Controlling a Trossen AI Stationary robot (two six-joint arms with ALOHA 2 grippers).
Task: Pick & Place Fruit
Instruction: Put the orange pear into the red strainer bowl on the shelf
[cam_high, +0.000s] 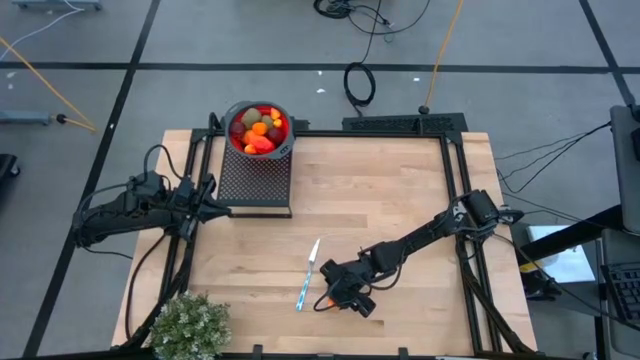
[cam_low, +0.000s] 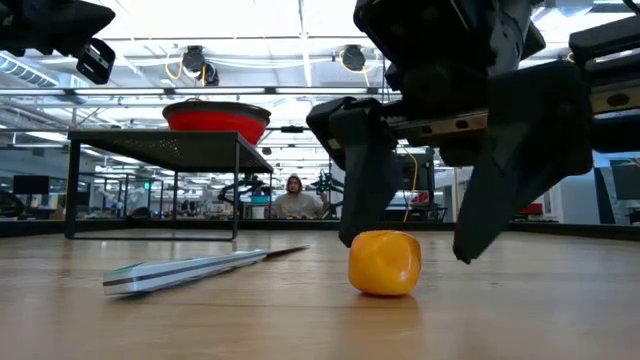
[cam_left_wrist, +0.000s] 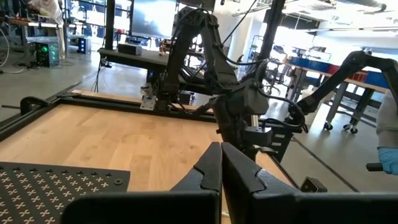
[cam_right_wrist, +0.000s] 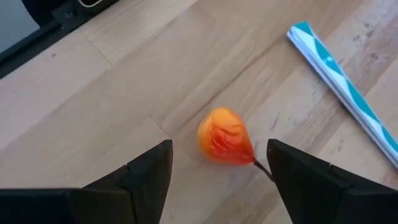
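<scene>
A: Where's the small yellow-orange toy fruit (cam_right_wrist: 224, 135)?

B: On the wooden table (cam_high: 400, 200), between the right gripper (cam_low: 410, 250)'s partly open fingers, untouched.

A: Best approach?

B: Lower squarely, then close gently. The left gripper (cam_left_wrist: 221, 167) waits shut near the perforated black stand (cam_high: 255, 180).

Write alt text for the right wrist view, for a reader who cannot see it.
A small orange toy fruit lies on the wooden table just ahead of the open right gripper, between its two dark fingers and untouched by either. A knife with a teal-and-white handle lies on the table beyond it, off to one side.
</scene>
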